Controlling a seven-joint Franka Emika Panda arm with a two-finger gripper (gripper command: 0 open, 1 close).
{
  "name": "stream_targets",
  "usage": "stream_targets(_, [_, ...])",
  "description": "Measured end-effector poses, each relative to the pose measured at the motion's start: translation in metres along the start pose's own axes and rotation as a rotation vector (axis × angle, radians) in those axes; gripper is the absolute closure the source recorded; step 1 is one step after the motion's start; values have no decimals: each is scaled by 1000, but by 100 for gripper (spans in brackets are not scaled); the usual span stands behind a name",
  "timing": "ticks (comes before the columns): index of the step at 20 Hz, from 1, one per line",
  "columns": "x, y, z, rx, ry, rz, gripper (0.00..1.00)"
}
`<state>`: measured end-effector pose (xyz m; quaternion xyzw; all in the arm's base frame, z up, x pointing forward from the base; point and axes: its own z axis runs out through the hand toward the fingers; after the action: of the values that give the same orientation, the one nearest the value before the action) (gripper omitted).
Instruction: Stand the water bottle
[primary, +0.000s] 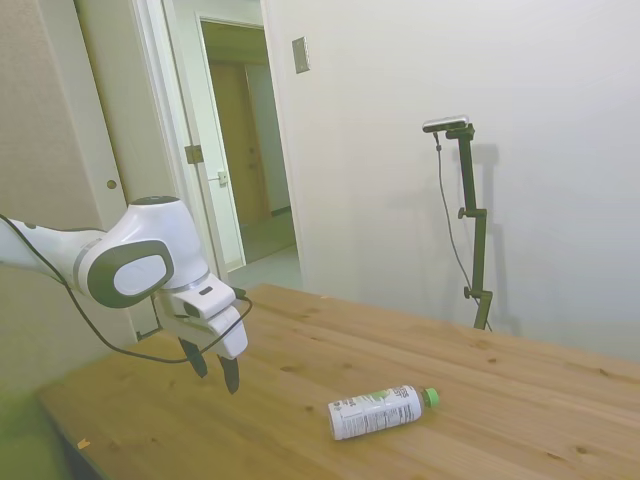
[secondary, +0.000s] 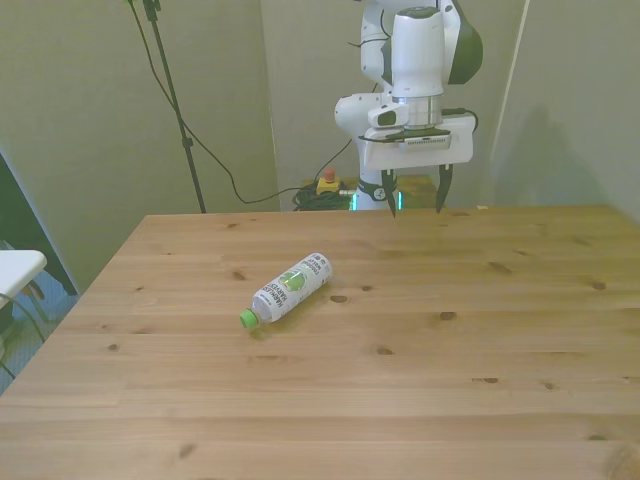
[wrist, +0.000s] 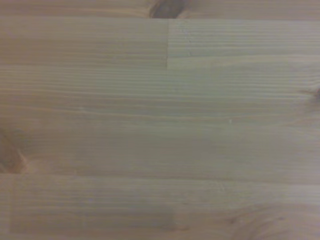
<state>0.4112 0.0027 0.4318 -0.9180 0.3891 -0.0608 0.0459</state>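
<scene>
The water bottle (primary: 377, 411) (secondary: 288, 288) lies on its side on the wooden table (primary: 300, 370) (secondary: 450, 350). Its green cap points to the side view's right and toward the front view's lower left. Its white label carries green and dark print. My gripper (primary: 214, 367) (secondary: 414, 199) hangs open above the table's far edge in the front view, well apart from the bottle and holding nothing. The wrist view shows only blurred bare wood planks (wrist: 160, 120); the bottle is out of that picture.
A white wall and an open doorway (primary: 245, 150) stand behind the table in the side view. Cables and a red button (secondary: 326, 182) sit on a raised wooden surface beyond the far edge. A white object (secondary: 15, 268) juts in at the front view's left.
</scene>
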Motion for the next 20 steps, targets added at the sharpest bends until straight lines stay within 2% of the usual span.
stream_targets(4, [1,0,2,-28,11,-12,0])
stream_targets(7, [19,-7,-4,-37,50,24,0])
stream_targets(13, [113,-25,-25,-25,120,138,0])
stream_targets(20, [226,-9,-16,-14,150,303,0])
